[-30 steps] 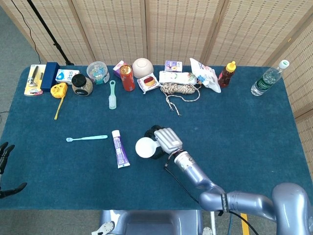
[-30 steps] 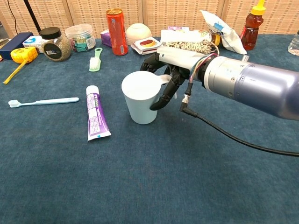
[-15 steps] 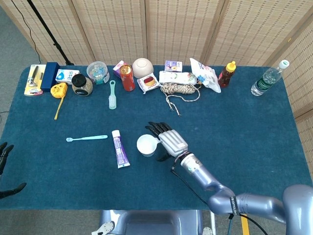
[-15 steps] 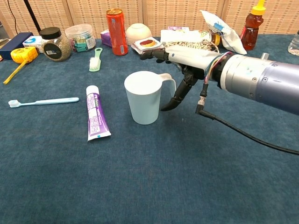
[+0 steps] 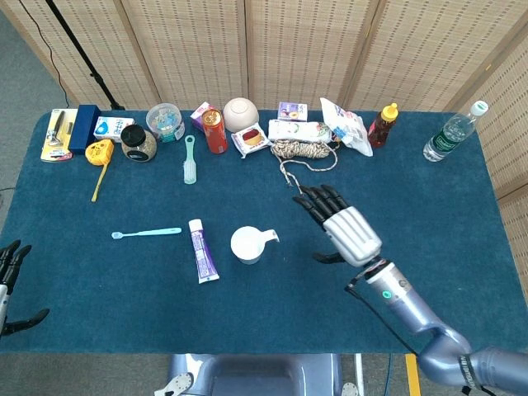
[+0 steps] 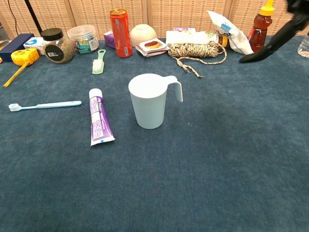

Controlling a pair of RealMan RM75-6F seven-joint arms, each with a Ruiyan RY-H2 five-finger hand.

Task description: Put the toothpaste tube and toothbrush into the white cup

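Observation:
The white cup (image 5: 248, 244) (image 6: 149, 102) stands upright near the middle of the blue table, its handle toward the right. Left of it lies the purple and white toothpaste tube (image 5: 202, 251) (image 6: 99, 122). Further left lies the light blue toothbrush (image 5: 147, 233) (image 6: 44, 104). My right hand (image 5: 344, 228) hovers to the right of the cup, well clear of it, fingers spread and holding nothing; the chest view shows only a dark fingertip (image 6: 270, 44) at its top right. My left hand (image 5: 10, 280) shows partly at the left edge of the head view, fingers apart and empty.
Along the far edge stand a tape measure (image 5: 100, 153), jars (image 5: 139, 143), a green brush (image 5: 190, 161), a red can (image 5: 214, 130), a bowl (image 5: 241, 111), snack packs, a coil of rope (image 5: 304, 152), a sauce bottle (image 5: 381, 124) and a water bottle (image 5: 450, 134).
My right hand let go of the cup's handle and drew away to the right and up, opening its fingers. The cup stays upright where it was set. The left hand barely moved.

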